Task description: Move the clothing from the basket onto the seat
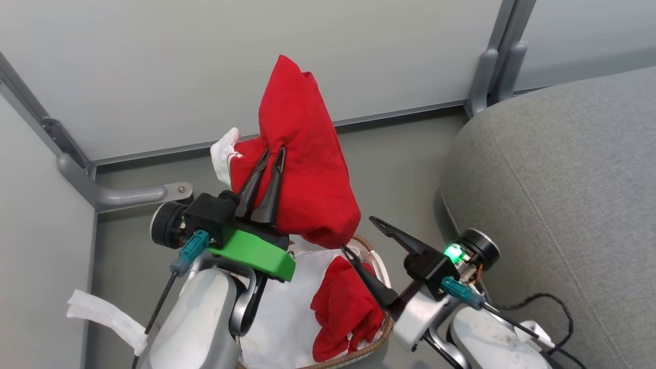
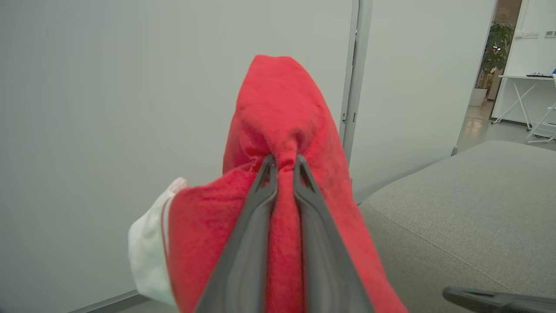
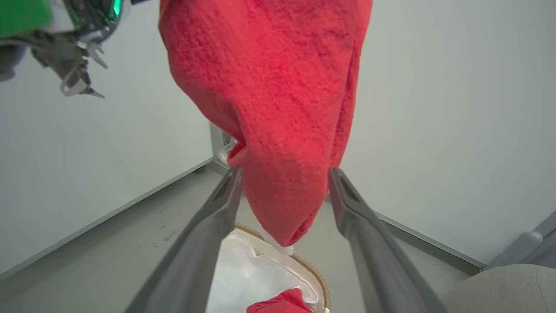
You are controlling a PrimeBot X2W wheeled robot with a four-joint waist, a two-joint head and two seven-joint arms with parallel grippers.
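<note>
My left gripper [image 1: 271,156] is shut on a red piece of clothing [image 1: 302,154] with white trim and holds it up above the basket [image 1: 382,328]; its fingers pinch a fold [image 2: 284,163] of the clothing [image 2: 282,108]. A second red garment [image 1: 343,312] lies in the basket on the white liner. Just below and right of the hanging cloth, my right gripper [image 1: 361,237] stands open. In the right wrist view the cloth's lower end [image 3: 282,195] hangs beyond my right gripper [image 3: 286,174], above the basket rim [image 3: 310,269]. The grey seat [image 1: 564,205] is at the right.
Pale partition walls with a metal post [image 1: 492,66] and a floor foot [image 1: 138,195] close the corner behind the basket. A black cable [image 1: 558,307] lies on the seat edge near my right arm. A white strip [image 1: 102,312] hangs at lower left.
</note>
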